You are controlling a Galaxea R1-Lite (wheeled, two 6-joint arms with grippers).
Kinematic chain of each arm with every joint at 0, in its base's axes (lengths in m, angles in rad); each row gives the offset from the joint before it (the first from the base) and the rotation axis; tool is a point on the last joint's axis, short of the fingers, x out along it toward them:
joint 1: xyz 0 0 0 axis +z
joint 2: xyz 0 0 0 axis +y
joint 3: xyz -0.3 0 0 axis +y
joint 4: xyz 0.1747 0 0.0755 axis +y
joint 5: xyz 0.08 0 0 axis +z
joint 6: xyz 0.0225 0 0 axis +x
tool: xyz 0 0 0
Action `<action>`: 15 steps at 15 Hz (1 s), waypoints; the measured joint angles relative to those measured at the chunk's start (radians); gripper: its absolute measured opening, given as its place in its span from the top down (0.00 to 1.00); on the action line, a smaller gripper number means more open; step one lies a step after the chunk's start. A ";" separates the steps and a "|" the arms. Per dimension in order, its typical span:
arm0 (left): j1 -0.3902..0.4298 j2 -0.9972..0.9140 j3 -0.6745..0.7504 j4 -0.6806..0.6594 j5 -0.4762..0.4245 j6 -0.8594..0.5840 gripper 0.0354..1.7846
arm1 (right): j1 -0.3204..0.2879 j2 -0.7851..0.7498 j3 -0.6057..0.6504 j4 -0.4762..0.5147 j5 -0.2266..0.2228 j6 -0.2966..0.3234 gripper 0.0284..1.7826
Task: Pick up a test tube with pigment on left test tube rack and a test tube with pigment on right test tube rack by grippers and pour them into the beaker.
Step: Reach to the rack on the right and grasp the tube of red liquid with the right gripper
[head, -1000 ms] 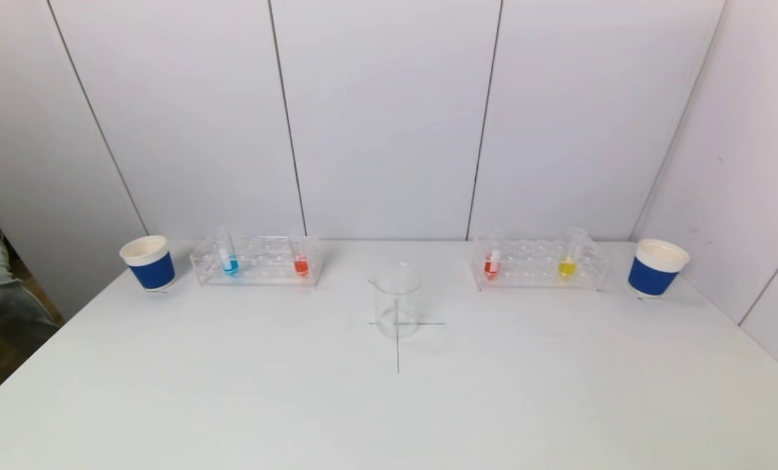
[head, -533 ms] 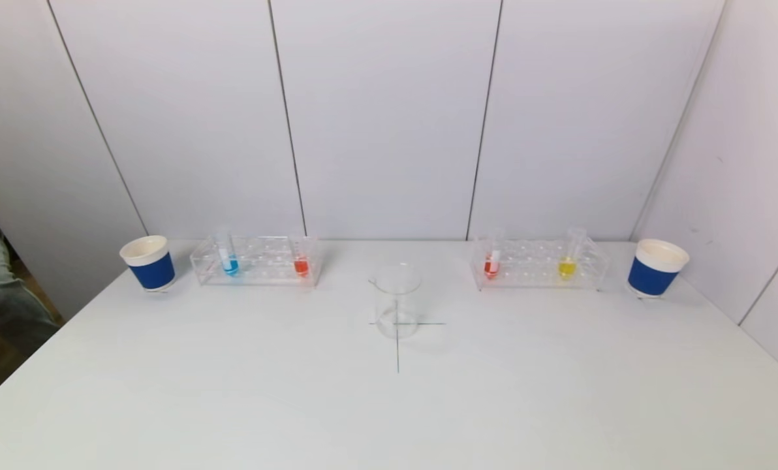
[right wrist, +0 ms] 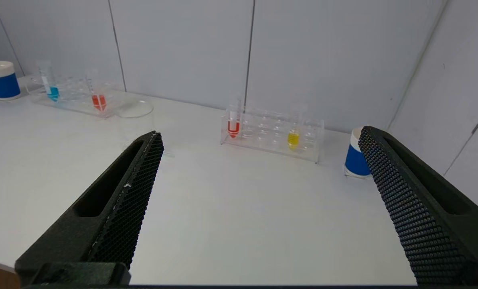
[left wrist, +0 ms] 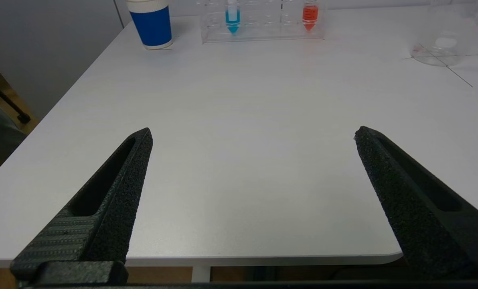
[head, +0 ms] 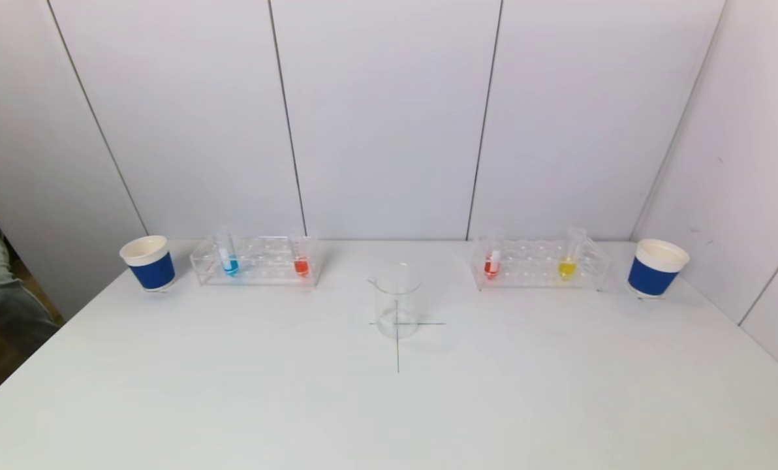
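The left clear rack (head: 256, 260) holds a blue-pigment tube (head: 228, 259) and a red-pigment tube (head: 301, 261). The right clear rack (head: 538, 263) holds a red-pigment tube (head: 491, 262) and a yellow-pigment tube (head: 568, 260). An empty glass beaker (head: 397, 300) stands between them on a cross mark. Neither gripper shows in the head view. My left gripper (left wrist: 253, 134) is open and empty over the table's near edge, far from the left rack (left wrist: 263, 22). My right gripper (right wrist: 260, 136) is open and empty, well short of the right rack (right wrist: 273, 134).
A blue-and-white paper cup (head: 148, 262) stands left of the left rack, another cup (head: 656, 267) right of the right rack. White wall panels close the back and right side. The table's left edge (left wrist: 62, 96) drops off to the floor.
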State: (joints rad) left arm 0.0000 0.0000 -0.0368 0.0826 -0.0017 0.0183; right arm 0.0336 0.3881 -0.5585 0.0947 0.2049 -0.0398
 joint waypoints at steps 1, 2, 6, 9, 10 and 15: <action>0.000 0.000 0.000 0.000 0.000 0.000 0.01 | 0.000 0.049 -0.007 -0.040 0.007 0.001 0.01; 0.000 0.000 0.000 0.000 0.000 0.000 0.01 | 0.001 0.096 -0.011 -0.083 0.011 0.001 0.01; 0.000 0.000 0.000 0.000 0.000 0.000 0.01 | 0.002 0.291 -0.020 -0.248 0.039 0.002 0.01; 0.000 0.000 0.000 0.000 0.000 0.000 0.01 | 0.004 0.408 -0.019 -0.292 0.053 0.002 0.01; 0.000 0.000 0.000 0.000 0.000 0.000 0.01 | 0.007 0.445 -0.017 -0.309 0.059 0.002 0.01; 0.000 0.000 0.000 0.000 0.000 0.000 0.01 | 0.025 0.613 0.002 -0.463 0.064 0.002 0.01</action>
State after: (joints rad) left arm 0.0000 0.0000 -0.0368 0.0826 -0.0017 0.0181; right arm 0.0589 1.0011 -0.5562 -0.3679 0.2694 -0.0374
